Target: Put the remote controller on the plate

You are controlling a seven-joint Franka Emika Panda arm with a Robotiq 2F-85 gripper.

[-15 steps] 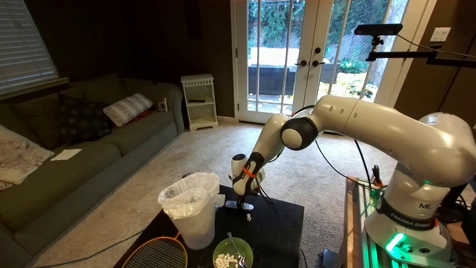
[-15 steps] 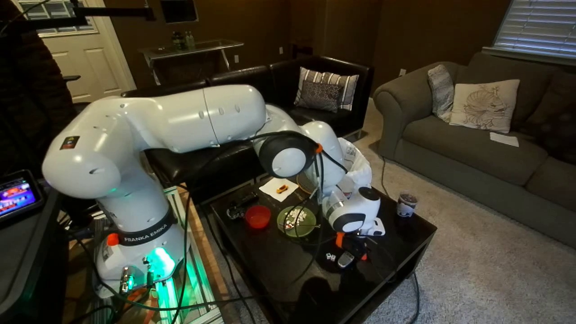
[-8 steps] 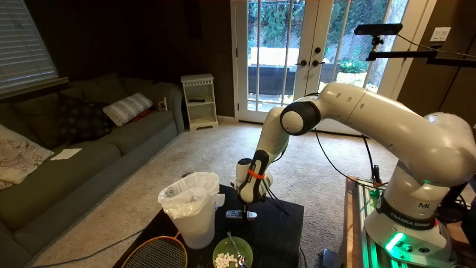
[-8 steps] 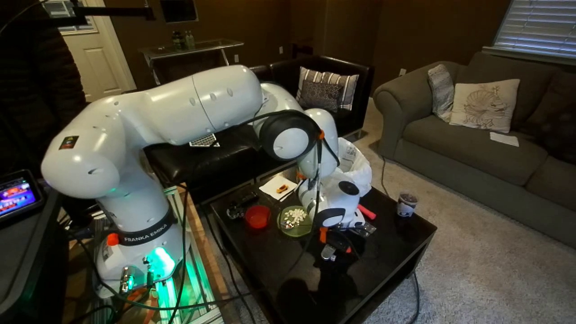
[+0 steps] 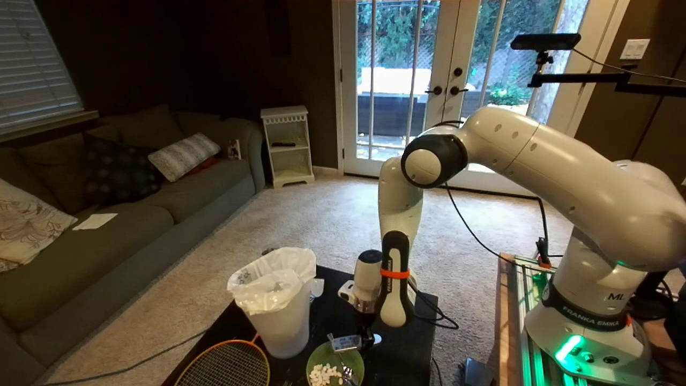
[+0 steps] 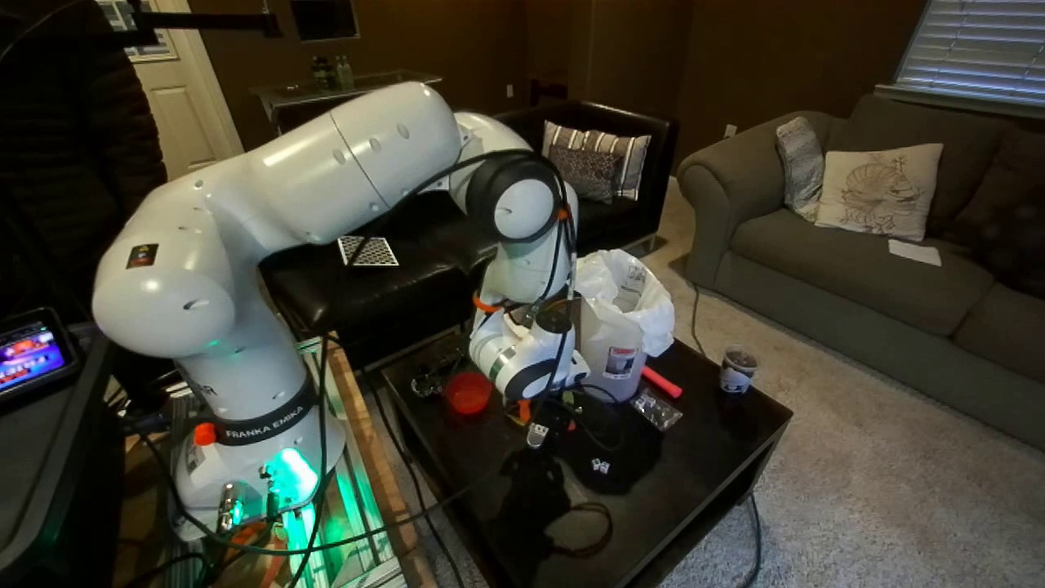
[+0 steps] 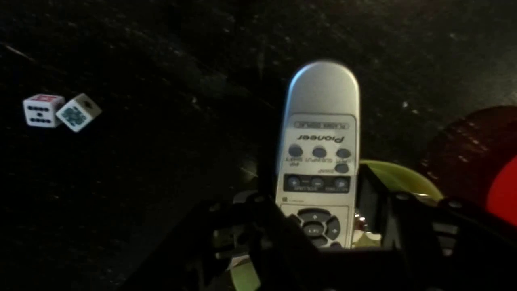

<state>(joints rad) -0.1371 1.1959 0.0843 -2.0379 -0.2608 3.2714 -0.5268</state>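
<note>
The remote controller is a slim silver bar with dark buttons; it shows in the wrist view (image 7: 323, 101) and in both exterior views (image 5: 345, 343) (image 6: 537, 435). My gripper (image 5: 367, 339) is shut on it, one finger on each long side, as the wrist view shows (image 7: 317, 182). The remote is held above the table beside and partly over the near edge of the plate. The green plate (image 5: 319, 356) holds white pieces and a metal spoon. In the wrist view the plate's rim (image 7: 404, 178) shows behind the right finger. My arm hides most of the plate in an exterior view.
A white bag-lined bin (image 5: 284, 327) stands close to the plate, with an orange racket (image 5: 225, 367) in front. A red bowl (image 6: 468, 394), two dice (image 6: 601, 465), a clear packet (image 6: 656, 409) and a cup (image 6: 737, 370) are on the black table (image 6: 694, 482).
My gripper has carried the remote across the table toward the plate, from beside the dice to the plate's edge. The dice, clear packet and bin are uncovered in an exterior view.
</note>
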